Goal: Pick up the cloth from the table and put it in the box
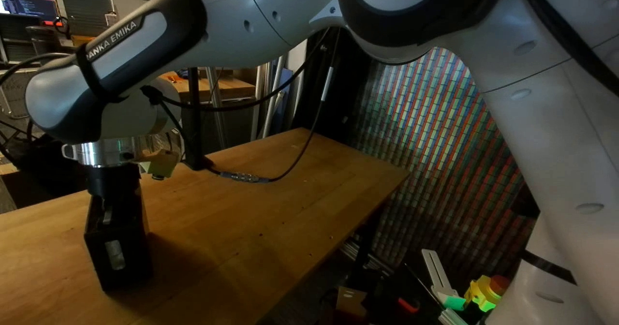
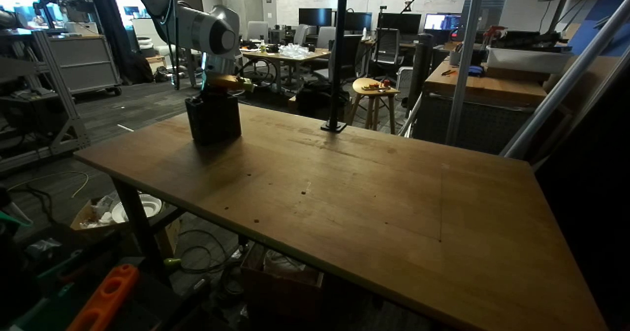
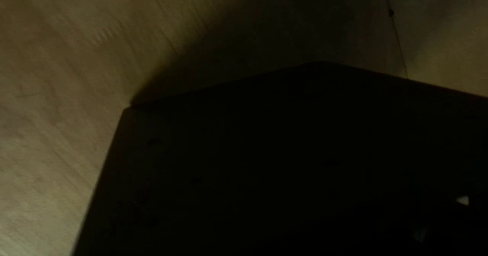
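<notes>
In an exterior view, lower left, the pincer (image 1: 107, 214), closed up tight, reaches into the black box (image 1: 133, 248); whether it grips anything, I can't tell. What looks like the cloth (image 1: 115, 255) shows pale through the box's side. The wooden table (image 1: 280, 209) stretches rightward.

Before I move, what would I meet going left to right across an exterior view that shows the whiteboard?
Left to right: cart, black box, pole, stool, workbench.
</notes>
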`<state>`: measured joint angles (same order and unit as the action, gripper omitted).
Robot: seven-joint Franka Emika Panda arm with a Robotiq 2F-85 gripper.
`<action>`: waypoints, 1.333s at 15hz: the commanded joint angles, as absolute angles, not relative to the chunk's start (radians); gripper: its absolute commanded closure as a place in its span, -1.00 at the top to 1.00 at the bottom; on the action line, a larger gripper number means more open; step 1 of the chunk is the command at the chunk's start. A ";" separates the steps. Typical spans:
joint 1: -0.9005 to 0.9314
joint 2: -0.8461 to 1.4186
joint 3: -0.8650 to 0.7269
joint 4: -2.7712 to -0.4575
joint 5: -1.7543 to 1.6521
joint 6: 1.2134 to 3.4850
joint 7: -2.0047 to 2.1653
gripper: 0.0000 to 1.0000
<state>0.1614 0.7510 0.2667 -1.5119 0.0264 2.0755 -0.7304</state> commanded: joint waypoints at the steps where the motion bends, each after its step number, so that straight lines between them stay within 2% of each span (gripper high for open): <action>1: 0.180 0.818 0.269 -1.462 0.030 2.030 -0.682 -1.00; 12: 0.200 0.747 0.254 -1.454 -0.009 2.007 -0.543 -1.00; 17: 0.213 0.711 0.249 -1.441 -0.053 1.996 -0.482 -0.92; 18: 0.214 0.701 0.247 -1.443 -0.059 2.000 -0.471 -0.85; 19: 0.217 0.695 0.246 -1.442 -0.062 2.000 -0.461 -0.69; 20: 0.220 0.692 0.244 -1.441 -0.064 2.001 -0.450 -0.39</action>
